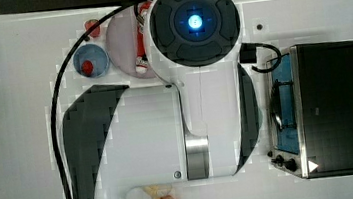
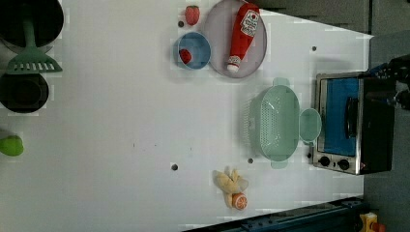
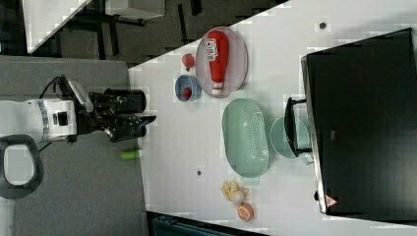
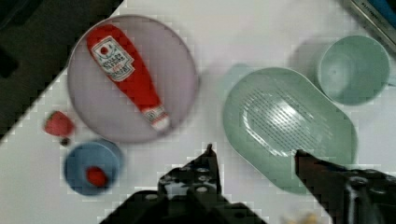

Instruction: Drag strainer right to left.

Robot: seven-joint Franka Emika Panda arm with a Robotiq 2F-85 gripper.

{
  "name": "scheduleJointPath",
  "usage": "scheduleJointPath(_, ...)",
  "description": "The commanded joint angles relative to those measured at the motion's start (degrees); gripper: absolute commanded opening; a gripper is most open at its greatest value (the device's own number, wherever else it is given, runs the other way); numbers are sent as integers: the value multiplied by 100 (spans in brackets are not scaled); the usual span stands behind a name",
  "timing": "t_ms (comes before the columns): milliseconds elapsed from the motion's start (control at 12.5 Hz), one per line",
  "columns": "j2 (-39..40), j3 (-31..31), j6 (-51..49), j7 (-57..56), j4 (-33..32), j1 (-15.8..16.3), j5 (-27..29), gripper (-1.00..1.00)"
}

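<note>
The strainer (image 2: 275, 123) is a pale green oval colander with small holes, lying on the white table beside a smaller round green cup (image 2: 310, 125). In the right view the strainer (image 3: 245, 136) lies between the plate and the toy food, and the cup (image 3: 282, 137) touches its far side. My gripper (image 4: 254, 156) is open, with nothing between its black fingers (image 4: 208, 161). It hangs above the near rim of the strainer (image 4: 285, 123). In the right view the gripper (image 3: 146, 123) stands well clear of the table. In the top view my arm hides the strainer.
A toaster oven (image 2: 348, 123) stands just past the cup. A plate (image 2: 217, 43) bearing a ketchup bottle (image 2: 243, 36), a blue bowl (image 2: 192, 50) and a strawberry (image 2: 192, 14) lie to one side of the strainer. Toy banana and orange (image 2: 232, 188) lie to the other. A green spatula (image 2: 33, 60) and dark pots sit far off.
</note>
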Motion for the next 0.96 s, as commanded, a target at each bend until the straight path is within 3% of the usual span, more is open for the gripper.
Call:
scheduleJointPath(80,-2791,-292,-1034,108,-1947,-164,-418,59)
scheduleJointPath(240,-2770,-289,-1006,113,-2032,-163,-413,100)
scheduleJointPath(560,-2513,-264,-383,333,-2662,-151,-412,100)
scheduleJointPath(960,-1708,-246,1770,1073,-3829,-144,-412,100)
